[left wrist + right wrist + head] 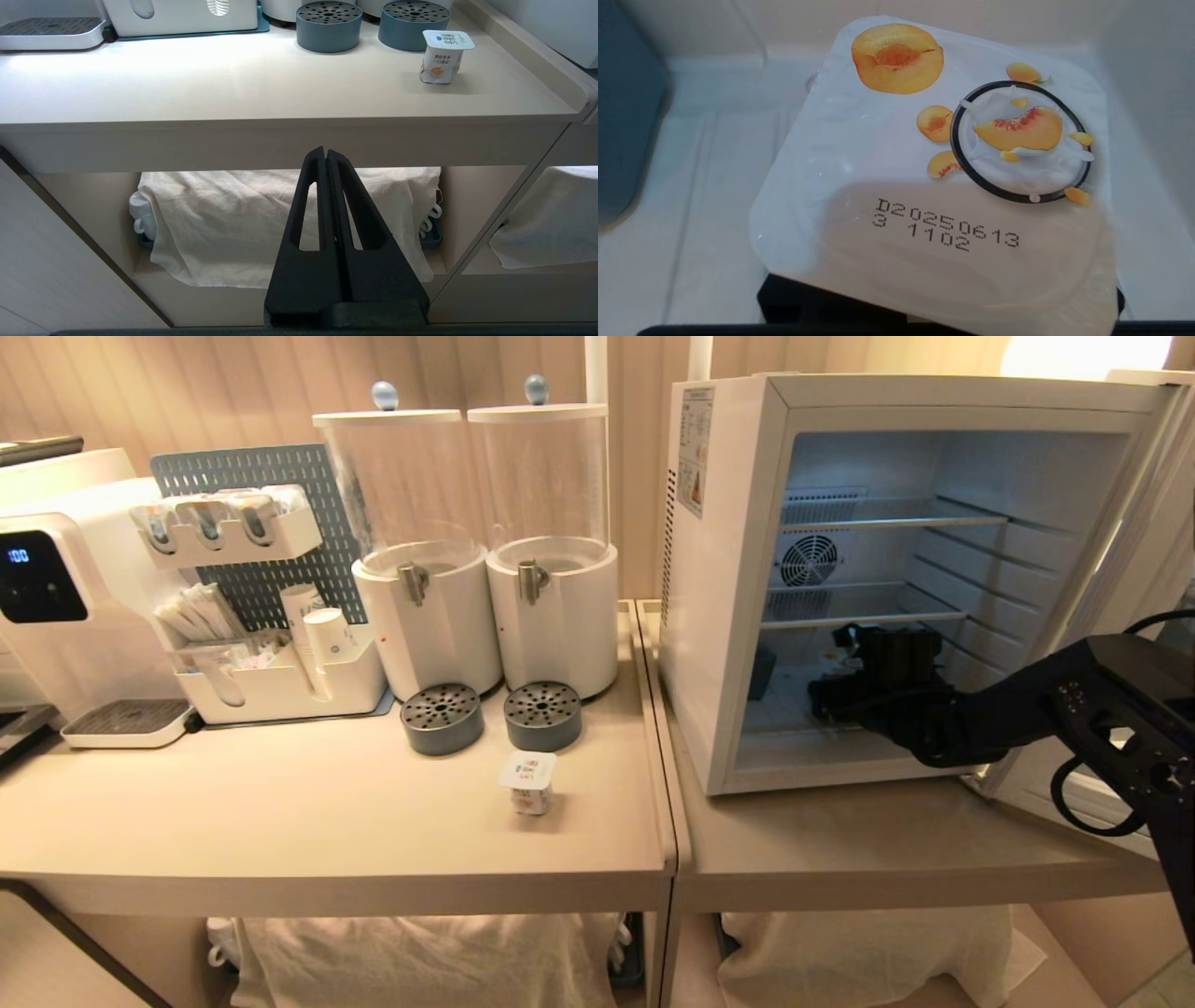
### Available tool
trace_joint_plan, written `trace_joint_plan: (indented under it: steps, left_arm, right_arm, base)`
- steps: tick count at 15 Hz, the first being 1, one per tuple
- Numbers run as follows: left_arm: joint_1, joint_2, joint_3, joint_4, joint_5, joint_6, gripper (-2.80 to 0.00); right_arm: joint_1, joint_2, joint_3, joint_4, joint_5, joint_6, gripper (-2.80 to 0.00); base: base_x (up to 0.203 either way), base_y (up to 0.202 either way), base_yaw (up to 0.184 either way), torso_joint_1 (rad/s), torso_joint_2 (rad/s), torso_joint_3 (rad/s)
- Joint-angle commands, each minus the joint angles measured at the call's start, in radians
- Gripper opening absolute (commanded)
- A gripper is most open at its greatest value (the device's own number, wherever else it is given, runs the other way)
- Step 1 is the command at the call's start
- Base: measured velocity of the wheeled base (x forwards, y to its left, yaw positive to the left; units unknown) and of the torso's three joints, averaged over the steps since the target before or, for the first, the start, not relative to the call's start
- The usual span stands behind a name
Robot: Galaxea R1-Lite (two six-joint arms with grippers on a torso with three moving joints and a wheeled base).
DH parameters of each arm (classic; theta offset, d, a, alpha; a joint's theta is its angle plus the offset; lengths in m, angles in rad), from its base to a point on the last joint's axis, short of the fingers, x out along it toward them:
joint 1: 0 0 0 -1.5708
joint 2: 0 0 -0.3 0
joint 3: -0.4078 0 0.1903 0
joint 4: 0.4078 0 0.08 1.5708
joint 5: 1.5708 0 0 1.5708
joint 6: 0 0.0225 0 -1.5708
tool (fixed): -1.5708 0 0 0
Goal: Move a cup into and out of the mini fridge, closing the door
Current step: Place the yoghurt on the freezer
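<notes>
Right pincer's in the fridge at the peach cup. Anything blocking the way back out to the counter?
Nothing visible does. The door stands swung open at the right, so the mini fridge mouth is free. The right pincer is on the bottom level by the peach cup, below the wire shelves.

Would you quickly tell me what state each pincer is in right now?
Left pincer: closed, empty, parked below the counter.
Right pincer: inside the fridge at a peach yogurt cup; grip cannot be told.

Matte black right arm [1111, 709], looped black cable, apparently small screws.
</notes>
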Motion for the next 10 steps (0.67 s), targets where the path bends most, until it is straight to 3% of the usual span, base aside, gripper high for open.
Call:
trace_joint_plan:
  steps: [1, 10]
  left_arm:
    - [-0.001, 0.0, 0.0, 0.001, 0.0, 0.0, -2.8]
    - [-0.001, 0.0, 0.0, 0.001, 0.0, 0.0, -2.8]
  right_arm:
    - [0.0, -0.046, 0.033, -0.008, 0.005, 0.006, -2.8]
    - [0.013, -0.37, 0.348, -0.014, 0.044, 0.001, -2.8]
  base:
    - [0.0, 0.0, 0.0, 0.0, 0.0, 0.0]
    - [0.0, 0.0, 0.0, 0.0, 0.0, 0.0]
